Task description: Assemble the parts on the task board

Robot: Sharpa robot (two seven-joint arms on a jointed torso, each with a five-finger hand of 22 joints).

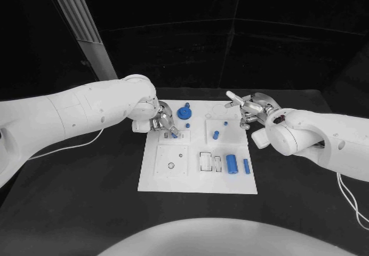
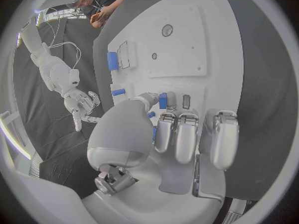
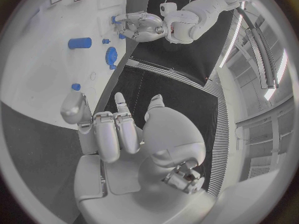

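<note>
Small blue part (image 1: pixel 174 135) at board's ten o'clock, pinched in left hand (image 1: pixel 159 120) fingers. Judge it light, rigid, slick: hold mid-body. Right hand (image 1: pixel 256 109) over task board (image 1: pixel 196 184) two o'clock edge, fingers spread, empty.

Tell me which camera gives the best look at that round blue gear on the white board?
The head view: it looks straight down on the blue gear, near the task board's far edge, beside the left robot hand. The right wrist view shows the gear at a slant. In the left wrist view I cannot make it out.
</note>
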